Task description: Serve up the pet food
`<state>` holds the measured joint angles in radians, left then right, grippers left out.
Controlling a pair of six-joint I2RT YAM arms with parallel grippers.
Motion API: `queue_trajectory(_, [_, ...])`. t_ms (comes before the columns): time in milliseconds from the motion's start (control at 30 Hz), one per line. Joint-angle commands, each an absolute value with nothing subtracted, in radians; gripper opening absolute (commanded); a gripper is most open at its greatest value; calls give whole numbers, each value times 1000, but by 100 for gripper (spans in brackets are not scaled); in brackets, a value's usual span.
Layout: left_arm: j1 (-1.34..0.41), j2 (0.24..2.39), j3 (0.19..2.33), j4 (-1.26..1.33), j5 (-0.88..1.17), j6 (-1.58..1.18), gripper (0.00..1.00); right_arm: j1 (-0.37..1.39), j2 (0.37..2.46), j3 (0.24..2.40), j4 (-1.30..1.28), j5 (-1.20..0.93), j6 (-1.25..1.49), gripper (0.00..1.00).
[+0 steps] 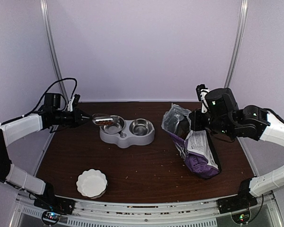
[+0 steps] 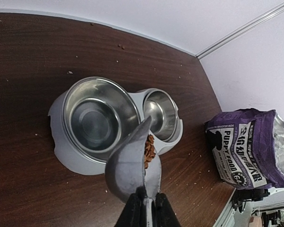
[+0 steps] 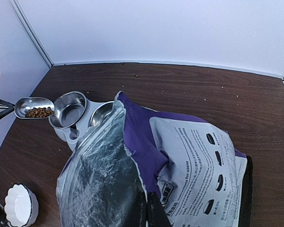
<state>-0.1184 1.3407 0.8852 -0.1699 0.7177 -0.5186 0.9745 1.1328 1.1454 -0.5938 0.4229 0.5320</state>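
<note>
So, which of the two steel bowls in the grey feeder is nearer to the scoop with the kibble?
The left bowl, seen from above: the scoop hangs at its rim, while the right bowl lies farther, toward the bag.

Left arm (image 1: pixel 19 128): white moulded link shells, matt black joint housings, black box-shaped camera block at the wrist. Black cable (image 1: pixel 57 87): thin, running in loose arcs above the wrist. Left gripper (image 2: pixel 145 208): two slim black fingers. Right arm (image 1: pixel 277 132): matching white shells, bulkier black wrist housing with small green lights. Bases (image 1: pixel 54 204): black blocks, small coloured indicator lights close by.
</note>
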Motion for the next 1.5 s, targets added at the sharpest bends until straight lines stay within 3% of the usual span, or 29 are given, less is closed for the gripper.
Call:
queue_trajectory(0, [-110, 1353, 946, -196, 684, -442, 0, 964, 1135, 1148, -575, 441, 545, 0])
queue_trajectory(800, [-114, 1442, 1120, -359, 518, -352, 0, 958, 1140, 1144, -566, 428, 531, 0])
queue_trajectory(1167, [-212, 1427, 1236, -545, 258, -190, 0, 957, 1143, 1148, -561, 418, 523, 0])
queue_trajectory(1467, [-273, 1422, 1255, -571, 160, -141, 0, 957, 1144, 1149, -563, 417, 518, 0])
